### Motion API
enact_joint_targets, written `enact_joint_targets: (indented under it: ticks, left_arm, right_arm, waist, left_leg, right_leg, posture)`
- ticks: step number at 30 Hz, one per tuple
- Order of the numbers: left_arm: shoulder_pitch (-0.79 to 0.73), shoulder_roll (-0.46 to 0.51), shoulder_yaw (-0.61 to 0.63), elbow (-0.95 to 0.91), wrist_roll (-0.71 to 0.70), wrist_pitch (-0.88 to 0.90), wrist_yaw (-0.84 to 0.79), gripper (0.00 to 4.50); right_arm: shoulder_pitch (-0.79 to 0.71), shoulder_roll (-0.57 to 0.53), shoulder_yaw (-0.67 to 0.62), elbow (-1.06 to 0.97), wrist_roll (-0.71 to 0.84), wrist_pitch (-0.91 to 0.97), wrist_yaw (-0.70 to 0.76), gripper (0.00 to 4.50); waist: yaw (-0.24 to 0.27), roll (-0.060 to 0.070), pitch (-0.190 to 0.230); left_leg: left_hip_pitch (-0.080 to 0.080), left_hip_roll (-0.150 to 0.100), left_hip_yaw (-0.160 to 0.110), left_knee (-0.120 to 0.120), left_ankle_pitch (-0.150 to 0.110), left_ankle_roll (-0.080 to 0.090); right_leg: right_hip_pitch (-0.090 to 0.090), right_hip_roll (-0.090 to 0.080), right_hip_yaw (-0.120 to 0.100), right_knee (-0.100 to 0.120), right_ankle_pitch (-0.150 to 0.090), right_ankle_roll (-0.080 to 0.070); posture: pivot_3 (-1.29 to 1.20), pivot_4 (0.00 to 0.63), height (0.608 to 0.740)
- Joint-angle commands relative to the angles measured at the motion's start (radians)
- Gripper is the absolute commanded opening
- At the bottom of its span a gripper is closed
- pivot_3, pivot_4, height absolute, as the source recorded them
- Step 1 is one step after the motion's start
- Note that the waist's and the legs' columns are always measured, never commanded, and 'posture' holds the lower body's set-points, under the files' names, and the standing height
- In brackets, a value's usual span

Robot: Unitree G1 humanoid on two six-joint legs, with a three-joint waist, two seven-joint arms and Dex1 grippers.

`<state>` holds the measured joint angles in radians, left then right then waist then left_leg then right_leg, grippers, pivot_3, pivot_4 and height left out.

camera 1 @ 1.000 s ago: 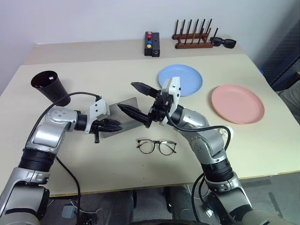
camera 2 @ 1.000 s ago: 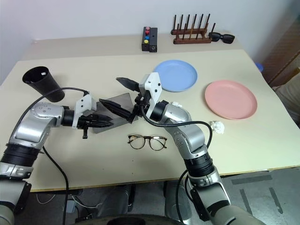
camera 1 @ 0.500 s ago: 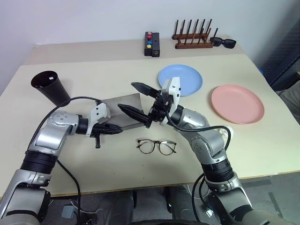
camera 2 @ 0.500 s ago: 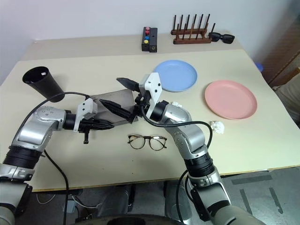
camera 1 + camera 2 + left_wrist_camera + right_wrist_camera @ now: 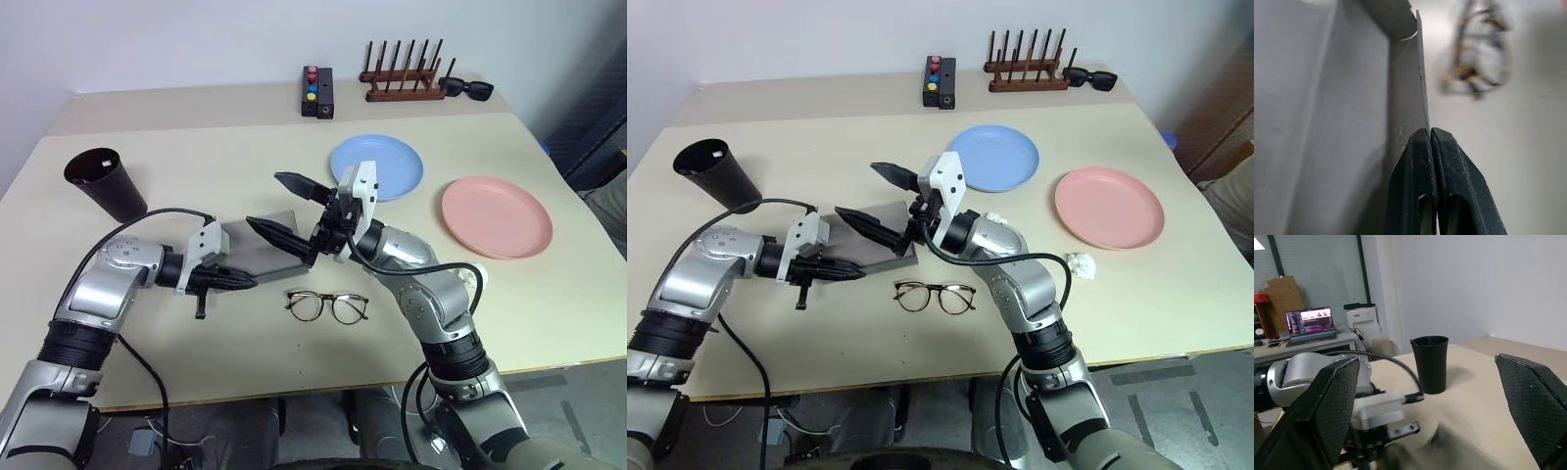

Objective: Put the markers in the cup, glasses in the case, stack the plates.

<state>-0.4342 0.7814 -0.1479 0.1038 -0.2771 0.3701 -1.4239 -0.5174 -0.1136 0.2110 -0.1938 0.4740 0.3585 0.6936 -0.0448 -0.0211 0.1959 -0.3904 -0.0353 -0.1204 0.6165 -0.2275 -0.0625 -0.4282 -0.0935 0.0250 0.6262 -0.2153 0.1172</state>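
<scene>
The grey case [image 5: 266,245] lies at mid-table, and my left gripper [image 5: 245,284] is shut on the thin edge of its lid [image 5: 1422,73]. My right gripper [image 5: 266,201] hangs open well above the case, holding nothing. The wire-framed glasses [image 5: 327,305] lie on the table in front of the case. The black cup [image 5: 103,181] stands upright at the far left. The blue plate [image 5: 377,166] and the pink plate [image 5: 497,216] lie apart on the right. The markers are out of view.
A black button box [image 5: 318,91], a wooden rack [image 5: 404,83] and black sunglasses [image 5: 467,89] sit along the back edge. A crumpled white scrap [image 5: 1080,263] lies near the right arm.
My left gripper has drawn back toward me, and the case lid it pinches has tipped from raised to lying lower. The right arm has not moved.
</scene>
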Motion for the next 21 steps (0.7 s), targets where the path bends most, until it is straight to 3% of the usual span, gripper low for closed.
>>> enact_joint_targets:
  ticks: [1,10,11,12,14,21]
  left_arm:
    - [-0.014,0.012,0.006,-0.029,-0.024,0.018,-0.012,0.02]
    - [-0.038,-0.015,-0.01,0.017,0.007,0.006,0.015,0.02]
    - [-0.04,-0.017,-0.009,0.02,0.008,0.001,0.02,0.55]
    - [-0.043,-0.021,-0.003,0.023,0.006,-0.004,0.029,0.79]
    - [-0.052,-0.029,0.013,0.031,-0.002,-0.008,0.046,0.79]
    - [-0.084,-0.068,0.169,0.021,-0.098,-0.007,0.153,0.79]
  right_arm:
    - [-0.009,0.005,-0.004,-0.04,0.002,-0.014,0.001,4.5]
    - [-0.01,0.004,-0.007,-0.038,0.0,-0.016,-0.001,4.5]
    - [-0.01,0.004,-0.007,-0.038,0.0,-0.016,-0.001,4.5]
    - [-0.01,0.002,-0.008,-0.038,-0.001,-0.017,0.0,4.5]
    - [-0.01,-0.001,-0.009,-0.039,-0.002,-0.017,0.0,4.5]
    - [-0.013,-0.173,-0.021,-0.062,-0.044,-0.004,0.09,4.5]
  waist:
    - [0.001,0.0,0.0]
    - [0.0,0.0,0.0]
    - [0.001,0.0,0.0]
    - [0.001,0.0,0.0]
    - [0.001,0.0,0.0]
    - [0.001,0.0,0.0]
  left_leg:
    - [0.0,0.0,0.0,0.0,0.0,0.0]
    - [0.0,0.0,0.0,0.0,0.0,0.0]
    - [0.0,0.0,0.0,0.0,0.0,0.0]
    - [0.0,0.0,0.0,0.0,0.0,0.0]
    - [0.0,0.0,0.0,0.0,0.0,0.0]
    - [0.0,0.0,0.0,0.0,0.0,0.0]
  right_leg:
    - [0.0,0.0,0.0,0.0,0.0,0.0]
    - [0.0,0.0,0.0,0.0,0.0,0.0]
    - [0.0,0.0,0.0,0.0,0.0,0.0]
    - [0.0,0.0,0.0,0.0,0.0,0.0]
    - [0.0,0.0,0.0,0.0,0.0,0.0]
    - [0.0,0.0,0.0,-0.001,0.0,0.0]
  posture:
    - [0.0,0.15,0.739]
    - [0.0,0.15,0.739]
    - [0.0,0.15,0.739]
    - [0.0,0.15,0.739]
    - [0.0,0.15,0.739]
    - [0.0,0.15,0.739]
